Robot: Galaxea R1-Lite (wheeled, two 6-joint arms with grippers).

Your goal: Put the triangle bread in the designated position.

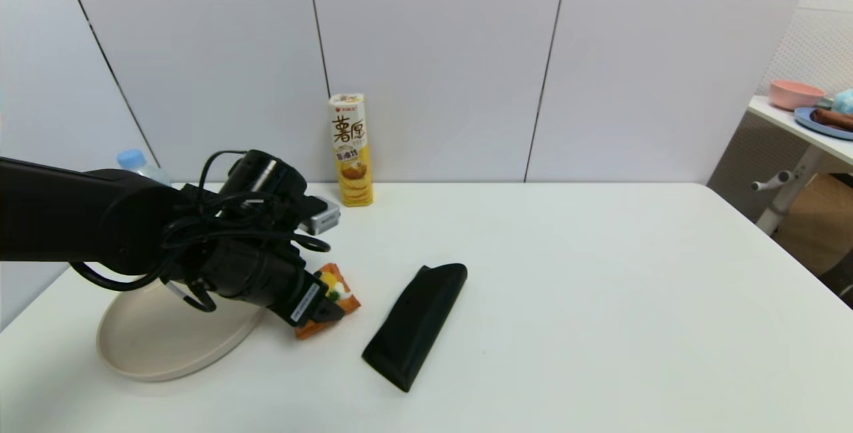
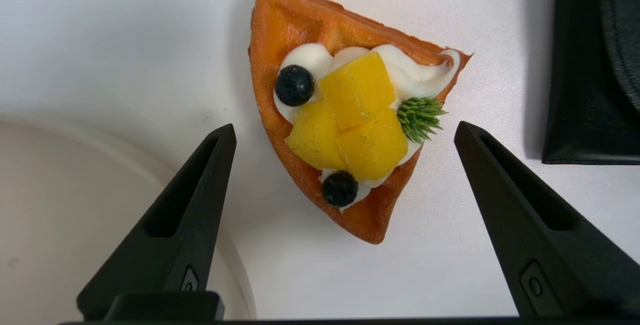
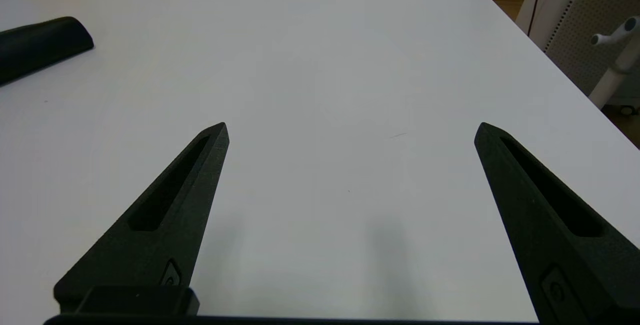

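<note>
Orange wedge between spread pincer tips

Triangle bread [image 2: 345, 130] lies on the white counter [image 1: 600, 300], lower left of the head view, between cream plate [image 1: 153, 346] and black pouch [image 1: 414, 325]. Left pincer [image 2: 345, 132] spread above it, not touching. Right pincer [image 3: 350, 132] spread, over bare counter.

I stand in a lab-like test room: a plain white bench [image 1: 566, 300] against bare panelled walls [image 1: 433, 53], and a second adjustable table [image 1: 800, 130] with dishes nearby.
</note>
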